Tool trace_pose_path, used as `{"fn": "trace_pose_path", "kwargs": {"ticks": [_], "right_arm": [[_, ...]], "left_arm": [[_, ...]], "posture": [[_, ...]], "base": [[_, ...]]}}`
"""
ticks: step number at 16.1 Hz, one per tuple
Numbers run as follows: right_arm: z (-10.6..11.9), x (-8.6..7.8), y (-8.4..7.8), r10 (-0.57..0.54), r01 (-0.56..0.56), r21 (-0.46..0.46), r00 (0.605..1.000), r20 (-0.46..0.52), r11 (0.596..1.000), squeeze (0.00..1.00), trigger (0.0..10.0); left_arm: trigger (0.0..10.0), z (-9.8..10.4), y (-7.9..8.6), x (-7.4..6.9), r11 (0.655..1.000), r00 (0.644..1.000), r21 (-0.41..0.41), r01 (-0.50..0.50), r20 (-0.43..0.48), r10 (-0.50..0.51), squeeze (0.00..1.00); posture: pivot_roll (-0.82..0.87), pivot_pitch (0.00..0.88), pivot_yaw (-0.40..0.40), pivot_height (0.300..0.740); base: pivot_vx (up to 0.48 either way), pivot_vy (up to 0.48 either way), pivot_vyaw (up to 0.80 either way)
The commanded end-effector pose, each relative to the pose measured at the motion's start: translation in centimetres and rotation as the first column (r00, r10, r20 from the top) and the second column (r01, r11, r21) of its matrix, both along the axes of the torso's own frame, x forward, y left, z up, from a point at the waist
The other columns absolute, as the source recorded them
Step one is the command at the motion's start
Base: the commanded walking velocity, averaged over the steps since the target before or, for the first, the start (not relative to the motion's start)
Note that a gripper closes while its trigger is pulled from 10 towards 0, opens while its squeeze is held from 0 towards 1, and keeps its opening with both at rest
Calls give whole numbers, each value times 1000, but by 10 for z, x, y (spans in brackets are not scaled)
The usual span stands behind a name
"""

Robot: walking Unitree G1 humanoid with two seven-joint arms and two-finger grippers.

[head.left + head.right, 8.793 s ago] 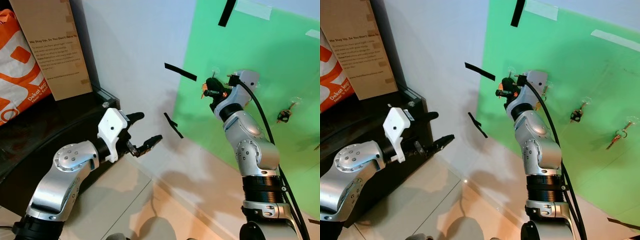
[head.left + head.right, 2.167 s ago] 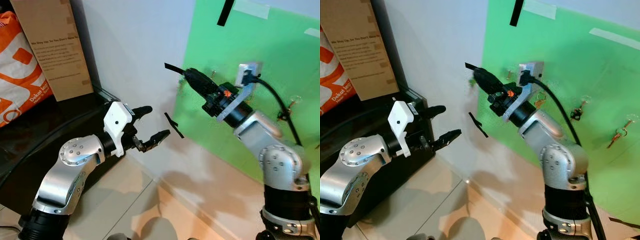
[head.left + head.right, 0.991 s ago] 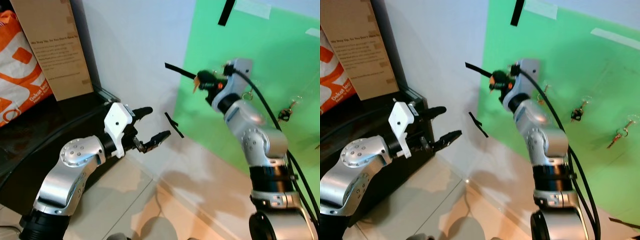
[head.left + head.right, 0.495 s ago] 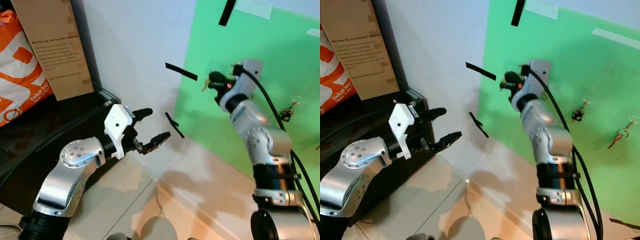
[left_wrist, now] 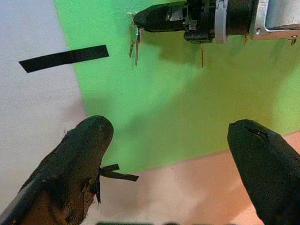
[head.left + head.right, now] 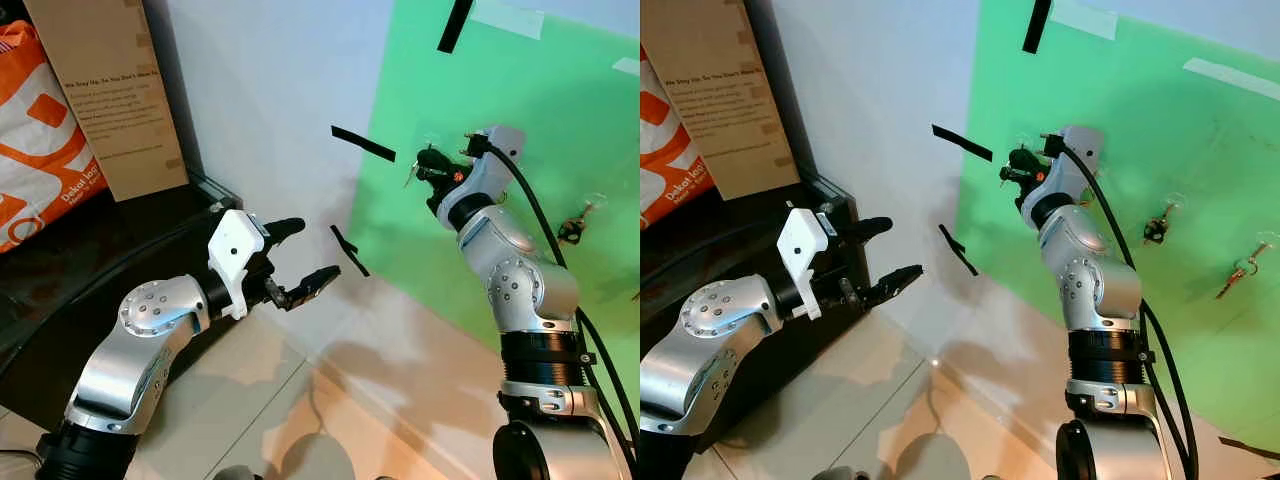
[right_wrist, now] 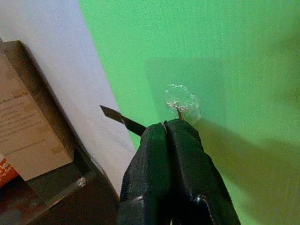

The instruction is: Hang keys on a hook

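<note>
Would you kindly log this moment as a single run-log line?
right end effector: shut on small metal keys, at clear plastic hook on green wall sheet | left end effector: open, idle | hang: unconfirmed

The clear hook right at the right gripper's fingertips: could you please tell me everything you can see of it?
The hook is a small clear plastic disc stuck flat on the green wall sheet, with a thin metal prong at its middle. The right gripper, fingers pressed together, has its tips at the prong. In the left wrist view, thin keys dangle below those tips.
</note>
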State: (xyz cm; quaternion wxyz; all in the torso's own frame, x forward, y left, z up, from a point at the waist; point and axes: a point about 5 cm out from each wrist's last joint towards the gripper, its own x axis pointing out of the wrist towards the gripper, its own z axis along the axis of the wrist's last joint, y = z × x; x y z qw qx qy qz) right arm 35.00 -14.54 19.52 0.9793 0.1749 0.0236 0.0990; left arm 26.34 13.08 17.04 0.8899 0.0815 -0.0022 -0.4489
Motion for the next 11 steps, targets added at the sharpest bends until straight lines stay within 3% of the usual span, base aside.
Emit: {"fn": "trace_pose_path", "kwargs": {"ticks": [1,11], "right_arm": [[-8,1,-2,-23,24,12,999,-48,1000,0,10000],[-16,9,4,-57,67,88,991,-117,994,0,10000]], "left_arm": [[10000,3,-2,-1,1000,1000,15,14,14,-15,0],[10000,2,-1,-1,1000,1000,17,6,16,-6,0]], "posture": [[28,0,-52,740],[41,0,-65,740]], "base": [[0,0,0],[0,0,0]]}}
